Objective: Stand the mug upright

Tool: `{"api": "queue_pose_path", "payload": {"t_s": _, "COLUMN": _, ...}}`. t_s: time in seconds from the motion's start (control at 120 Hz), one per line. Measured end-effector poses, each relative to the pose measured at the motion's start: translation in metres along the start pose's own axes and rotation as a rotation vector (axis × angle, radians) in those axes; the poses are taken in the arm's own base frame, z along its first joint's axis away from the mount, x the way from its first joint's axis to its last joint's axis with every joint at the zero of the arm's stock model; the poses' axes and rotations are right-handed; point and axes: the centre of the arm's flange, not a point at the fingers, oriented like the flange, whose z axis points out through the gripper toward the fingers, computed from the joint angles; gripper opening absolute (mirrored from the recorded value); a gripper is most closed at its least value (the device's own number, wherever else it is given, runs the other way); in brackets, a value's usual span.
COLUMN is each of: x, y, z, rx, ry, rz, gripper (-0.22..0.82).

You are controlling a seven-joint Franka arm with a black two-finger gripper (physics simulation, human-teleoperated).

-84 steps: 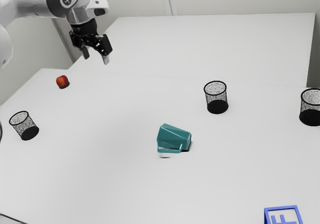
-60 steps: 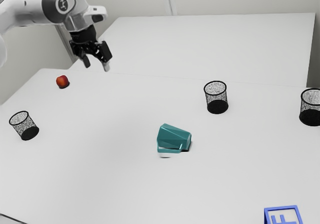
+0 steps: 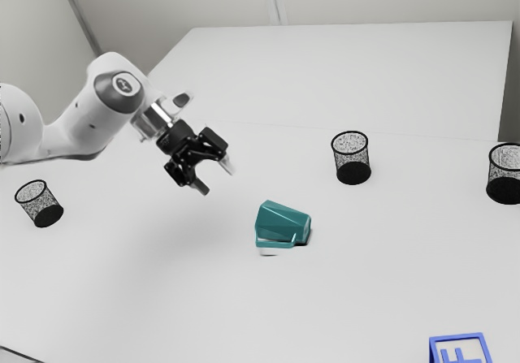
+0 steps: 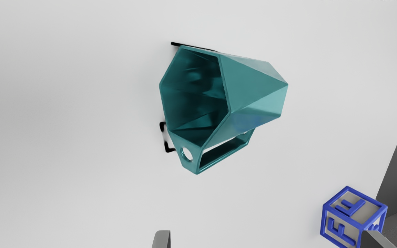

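Mug (image 4: 253, 84), teal & faceted, lies on its side on the white table (image 3: 187, 298), approx. mid-table in the ext. view, mouth facing that view's left, base its right. Handle (image 4: 191, 167) sticks out at the side; in the ext. view it's on the near side. Wrist view looks partly into the mouth, but the inside goes dark & the bottom is hard to make out; the side resting on the table is hidden.

Gripper (image 3: 217, 179) is spread wide, nothing btwn its fingers, up in the air, well apart from the mug & toward the ext. view's left of it. In the wrist view both fingers are cut off, w/ just the tips in.

Blue-edged block (image 4: 343, 232) w/ raised letters (an F is readable) is partly hidden behind one fingertip & cut off, also cut off in the ext. view. Mesh cups: one (image 3: 353, 173) beyond the mug, another (image 3: 505, 190) cut by the ext. view's right edge, a third (image 3: 47, 215) near its left edge, tilted in view. Dark line at that view's lower left corner: can't tell what.
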Motion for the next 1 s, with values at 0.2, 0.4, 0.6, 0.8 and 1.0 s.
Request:
{"api": "queue_pose_path", "payload": {"t_s": 0.2, "x": 0.01, "y": -0.023, "z": 0.043, "rx": -0.073, "ry": 0.013, "rz": -0.038, "gripper": 0.6}}
{"api": "queue_pose_path", "payload": {"t_s": 0.4, "x": 0.024, "y": -0.026, "z": 0.089, "rx": -0.092, "ry": 0.017, "rz": -0.008, "gripper": 0.6}}
{"api": "queue_pose_path", "payload": {"t_s": 0.6, "x": 0.032, "y": -0.018, "z": 0.116, "rx": -0.106, "ry": 0.044, "rz": 0.033, "gripper": 0.58}}
{"api": "queue_pose_path", "payload": {"t_s": 0.8, "x": 0.036, "y": -0.011, "z": 0.132, "rx": -0.125, "ry": 0.067, "rz": 0.059, "gripper": 0.47}}
{"api": "queue_pose_path", "payload": {"t_s": 1.0, "x": 0.036, "y": 0.0, "z": 0.141, "rx": -0.132, "ry": 0.078, "rz": 0.081, "gripper": 0.32}}
